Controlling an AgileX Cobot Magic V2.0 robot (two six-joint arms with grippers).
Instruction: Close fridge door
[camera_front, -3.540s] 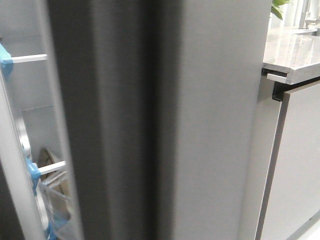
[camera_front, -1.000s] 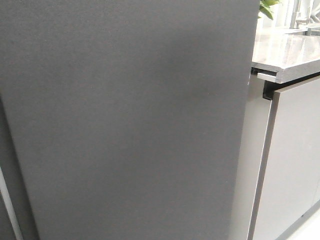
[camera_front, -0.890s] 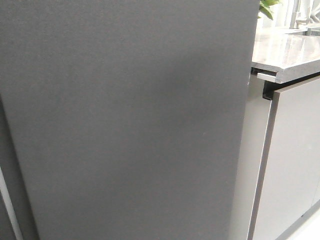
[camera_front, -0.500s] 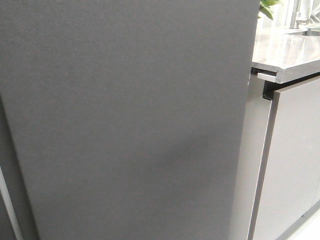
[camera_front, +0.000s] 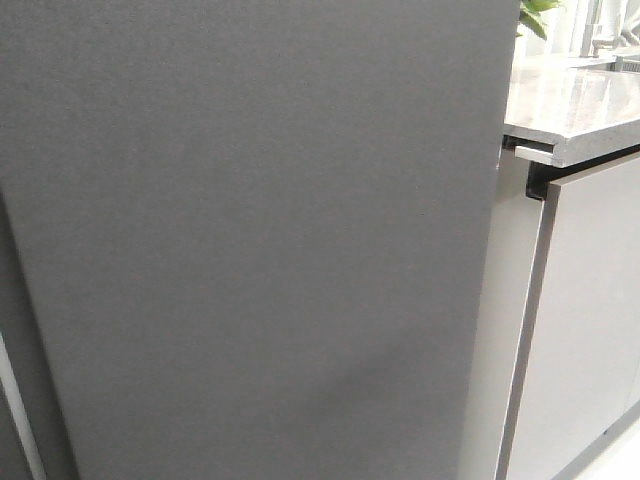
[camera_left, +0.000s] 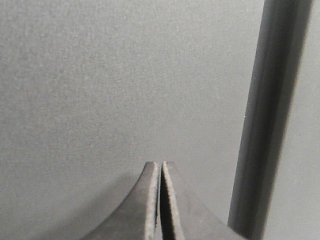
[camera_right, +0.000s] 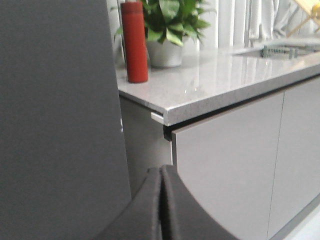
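Note:
The fridge door (camera_front: 250, 240) fills most of the front view as a flat matte dark-grey face, standing right beside the cabinets. A thin white strip (camera_front: 14, 410) shows by its lower left edge. No gripper shows in the front view. In the left wrist view my left gripper (camera_left: 160, 164) is shut and empty, its tips at or nearly touching the grey face (camera_left: 115, 85); I cannot tell if they touch. A dark vertical groove (camera_left: 270, 115) runs beside it. My right gripper (camera_right: 161, 169) is shut and empty, in front of the gap between the door (camera_right: 55, 125) and the cabinet.
A pale-grey cabinet door (camera_front: 590, 330) stands under a speckled stone countertop (camera_front: 580, 100) right of the fridge. On the counter stand a red bottle (camera_right: 135, 42) and a potted plant (camera_right: 167, 25). A pale floor strip shows at the lower right (camera_front: 625, 460).
3.5 s ago the door stood edge-on with the fridge's shelves showing at left. Now its face covers the view and the inside is hidden. Over the last second almost nothing has moved.

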